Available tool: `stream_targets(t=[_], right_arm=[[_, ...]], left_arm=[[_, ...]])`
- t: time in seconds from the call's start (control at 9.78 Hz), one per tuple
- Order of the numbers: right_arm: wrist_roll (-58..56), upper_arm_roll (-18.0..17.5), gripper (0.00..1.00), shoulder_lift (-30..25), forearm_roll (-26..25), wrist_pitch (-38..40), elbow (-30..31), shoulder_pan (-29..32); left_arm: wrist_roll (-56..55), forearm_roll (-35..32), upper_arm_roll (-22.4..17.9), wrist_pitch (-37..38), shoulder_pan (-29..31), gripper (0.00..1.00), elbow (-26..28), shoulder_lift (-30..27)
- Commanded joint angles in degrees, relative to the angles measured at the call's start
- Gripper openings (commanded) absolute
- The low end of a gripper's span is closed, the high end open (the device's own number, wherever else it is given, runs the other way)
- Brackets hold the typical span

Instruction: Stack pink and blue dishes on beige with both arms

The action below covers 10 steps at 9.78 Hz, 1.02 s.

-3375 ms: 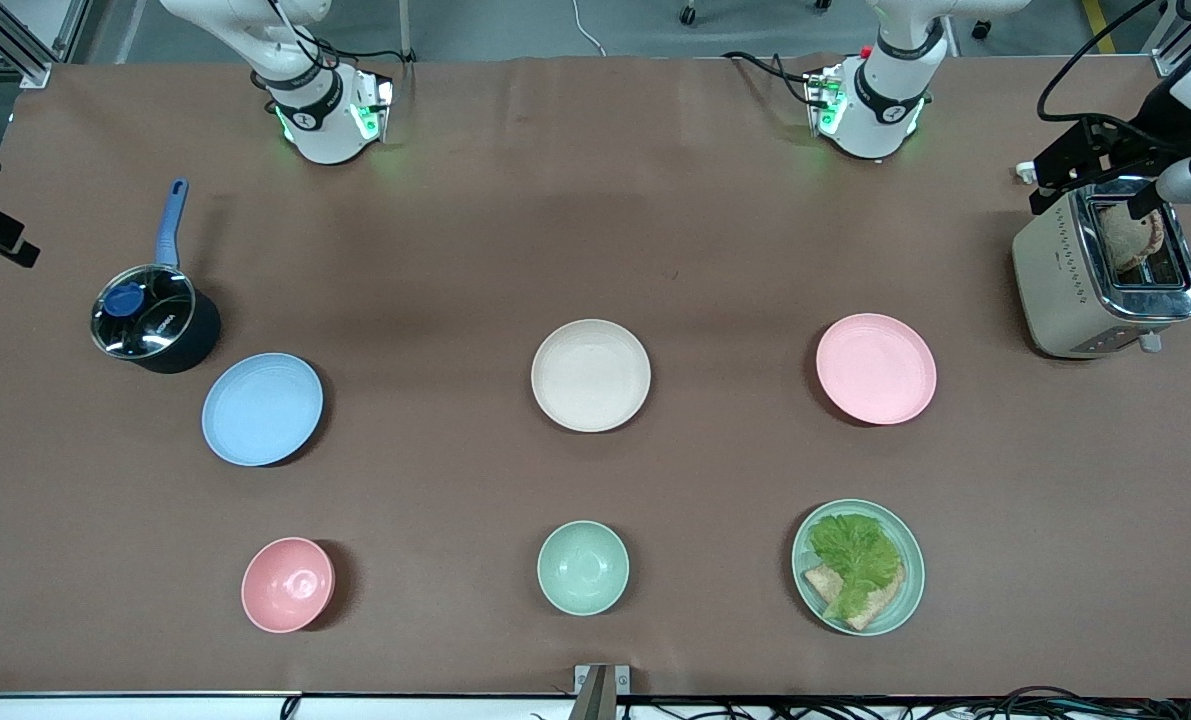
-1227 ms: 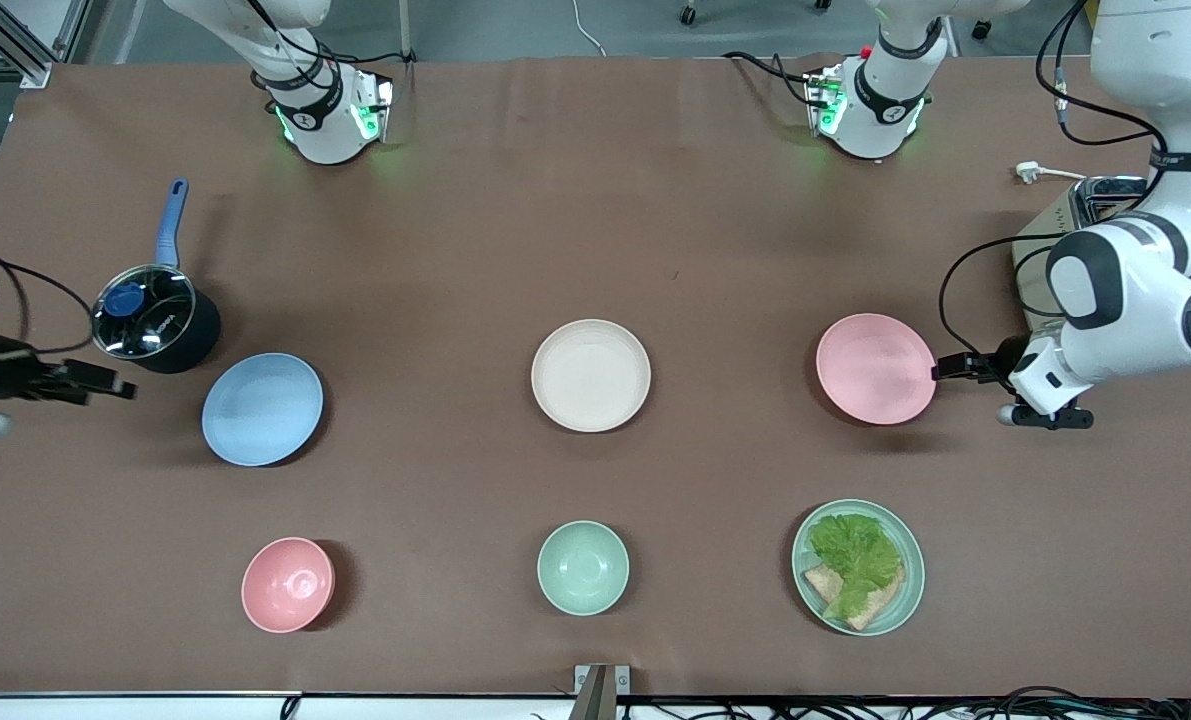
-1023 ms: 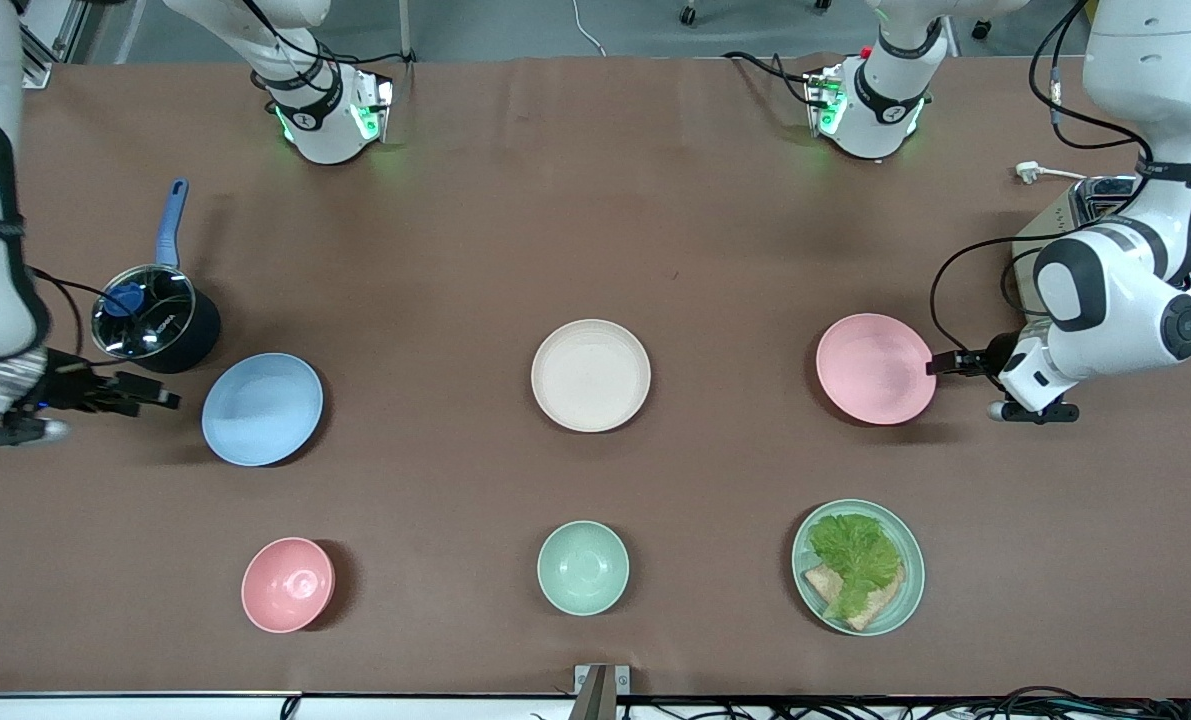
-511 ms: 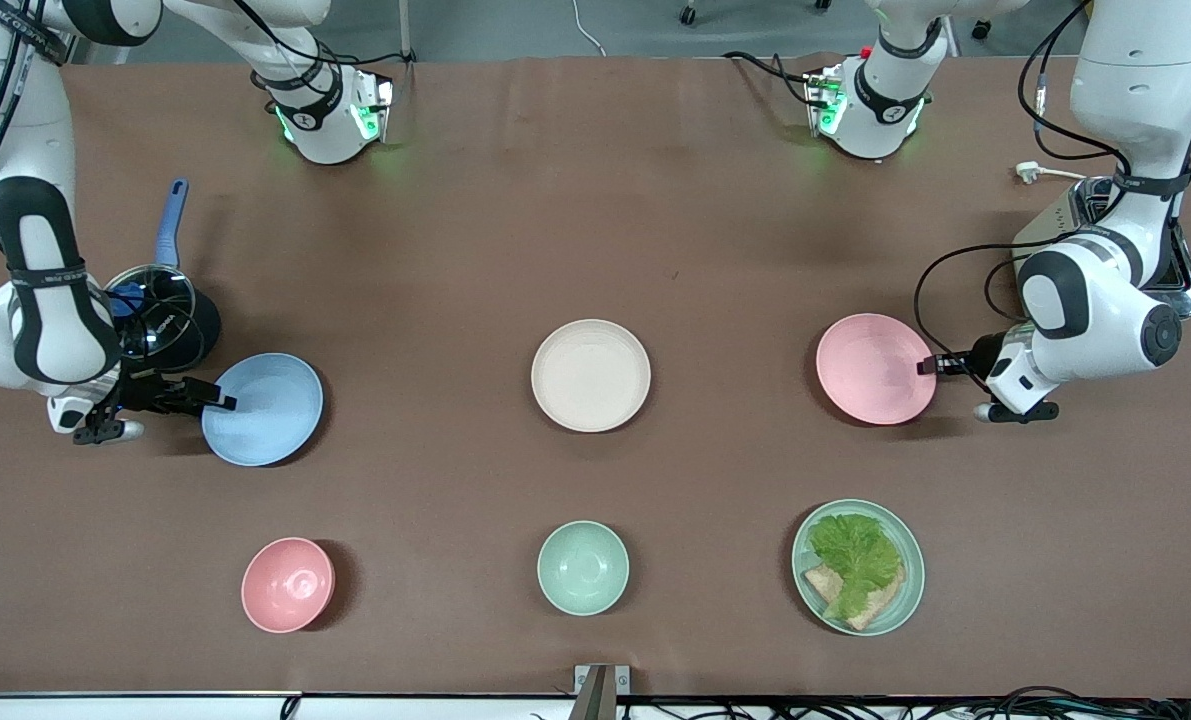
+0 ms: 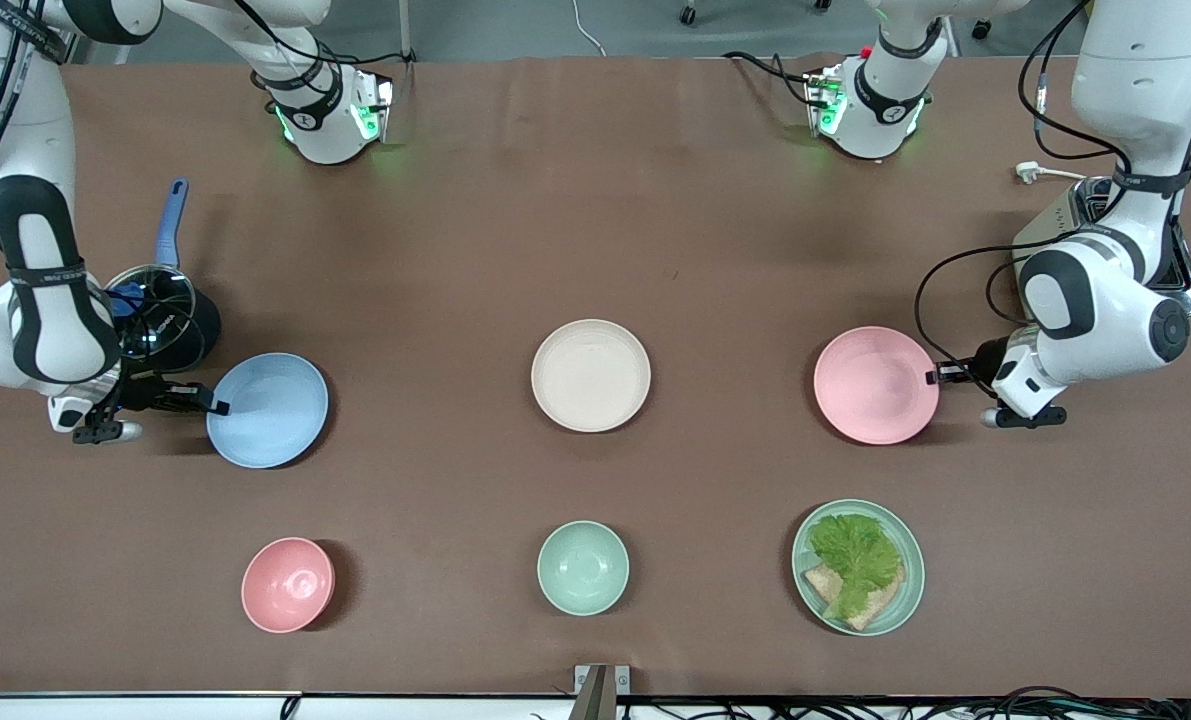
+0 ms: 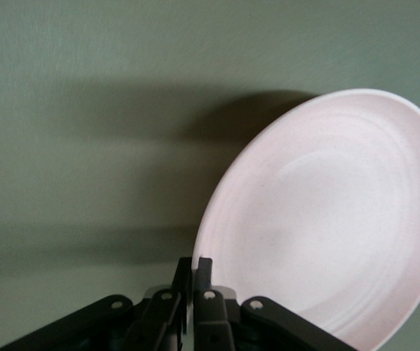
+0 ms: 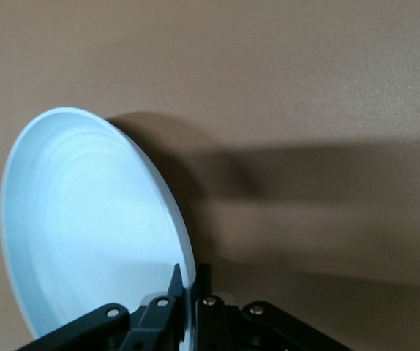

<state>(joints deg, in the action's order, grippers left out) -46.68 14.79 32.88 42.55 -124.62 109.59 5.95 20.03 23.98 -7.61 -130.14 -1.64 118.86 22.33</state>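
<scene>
Front view: three flat plates in a row across the middle of the brown table (image 5: 595,220) — blue plate (image 5: 270,410) toward the right arm's end, beige plate (image 5: 591,375) in the middle, pink plate (image 5: 875,385) toward the left arm's end. Nearer the camera, two small bowls — pink bowl (image 5: 288,584), green bowl (image 5: 583,567) — and one green plate (image 5: 910,590) carrying lettuce and bread. One lidded pot (image 5: 155,320) with a blue handle just beside the blue plate, one toaster (image 5: 1085,205) partly hidden by the left arm. Right gripper (image 5: 217,407) clamped on the blue plate's rim; left gripper (image 5: 935,376) clamped on the pink plate's rim. Grey floor along the top edge, cables along the bottom.

Left wrist view: fingers (image 6: 204,272) pinched together on the rim of the pink plate (image 6: 334,219), plate tilted, shadow cast on the table under it.

Right wrist view: fingers (image 7: 175,281) pinched together on the rim of the blue plate (image 7: 85,227), tilted likewise over its own shadow.
</scene>
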Motion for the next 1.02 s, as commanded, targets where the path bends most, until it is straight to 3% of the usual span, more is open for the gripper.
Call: stream_targets(t=[0.0,0.2,0.31,0.51,0.72,0.92], right_arm=[[7.78,1.29,0.01,-1.76,-4.62,7.06,-5.58,-0.67],[20.95,1.04,0.01,-2.46,-12.46,19.44,-16.11,-0.76],[26.58,0.77,0.01,-2.47,-13.01,23.59,-19.47,-1.89],[35.3,-0.1,0.01,-4.82,-13.02,24.43,-19.42,-5.4],[47.23,-6.75,0.01,-8.42,-13.02,21.9,-16.45,-7.17],[53.42,-16.23,0.01,-12.64,-13.02,10.08,-6.73,-7.18]], left_arm=[[-1.12,0.81,4.33,1.63,-0.47,0.0,1.55,-6.92],[-9.86,0.72,13.97,0.94,-0.47,0.0,2.34,-8.8],[-14.96,0.63,19.68,-2.37,-0.47,0.01,2.69,-8.45],[-27.43,-0.77,29.44,-10.62,-1.6,0.01,2.7,-4.26],[-41.92,-10.13,35.44,-14.17,-2.92,0.01,0.95,0.84],[-60.18,-27.31,39.05,-14.88,-3.54,0.01,-4.66,8.82]])
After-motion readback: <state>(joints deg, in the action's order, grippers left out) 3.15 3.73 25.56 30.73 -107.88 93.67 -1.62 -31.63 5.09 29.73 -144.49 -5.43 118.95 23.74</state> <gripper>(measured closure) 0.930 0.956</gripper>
